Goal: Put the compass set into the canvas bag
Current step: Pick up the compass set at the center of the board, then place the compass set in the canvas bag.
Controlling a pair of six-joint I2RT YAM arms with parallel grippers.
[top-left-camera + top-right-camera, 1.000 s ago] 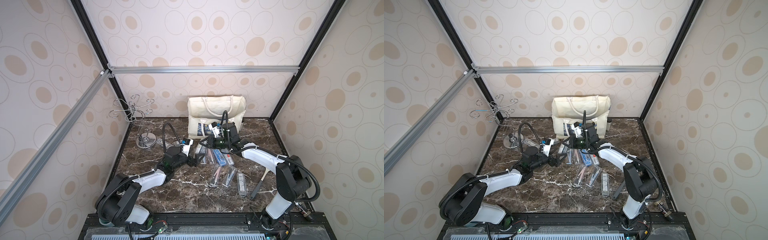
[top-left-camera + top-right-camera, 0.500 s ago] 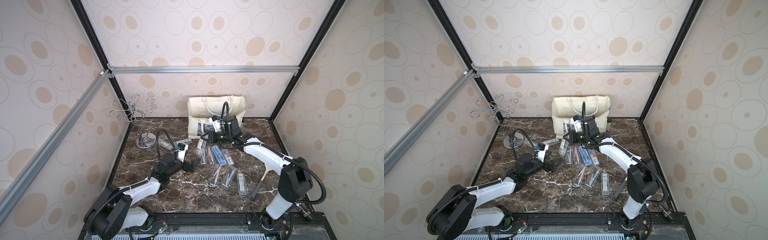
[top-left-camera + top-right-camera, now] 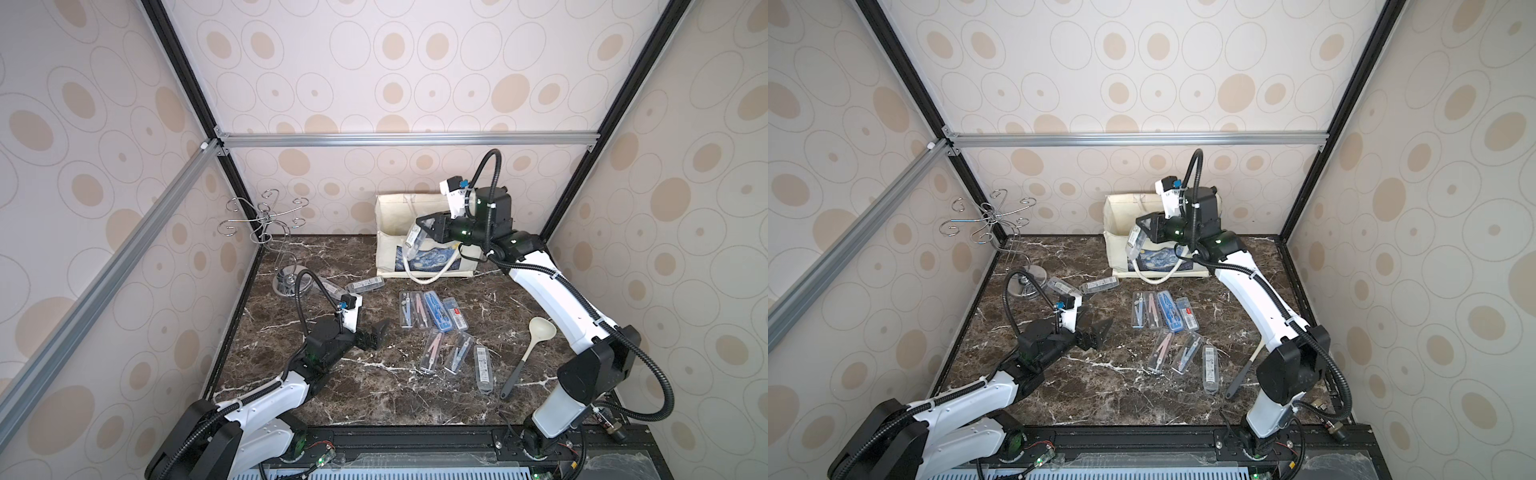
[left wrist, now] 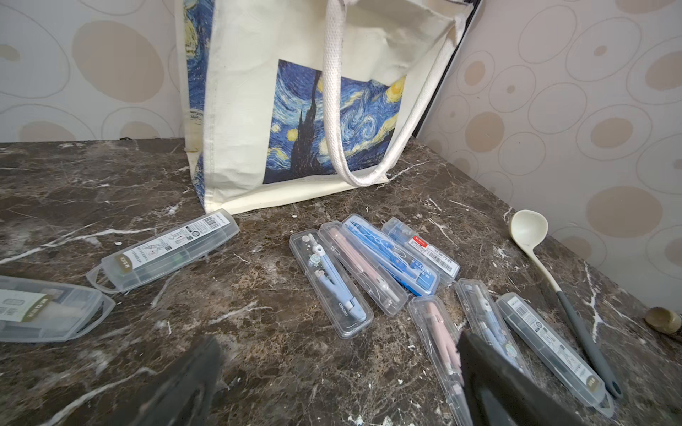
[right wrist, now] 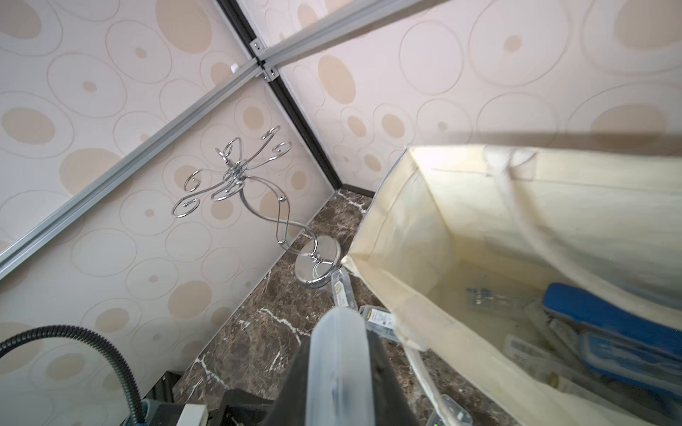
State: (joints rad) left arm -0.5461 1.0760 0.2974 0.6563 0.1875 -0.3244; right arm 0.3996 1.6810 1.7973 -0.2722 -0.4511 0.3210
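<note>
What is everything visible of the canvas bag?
The canvas bag is cream cloth, standing upright and open at the back of the marble table. A blue-and-yellow swirling print is on its front; a white rope handle hangs down to the tabletop. Clear cases and a blue case lie inside.

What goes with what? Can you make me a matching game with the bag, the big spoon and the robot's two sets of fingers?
Things:
1. canvas bag
2. ladle
3. right fingers
4. left fingers

States:
A. open, holding nothing
B. standing upright, mouth open
C. shut on a clear case
D. lying flat on the table

Pairs: 1-B, 2-D, 3-C, 4-A
</note>
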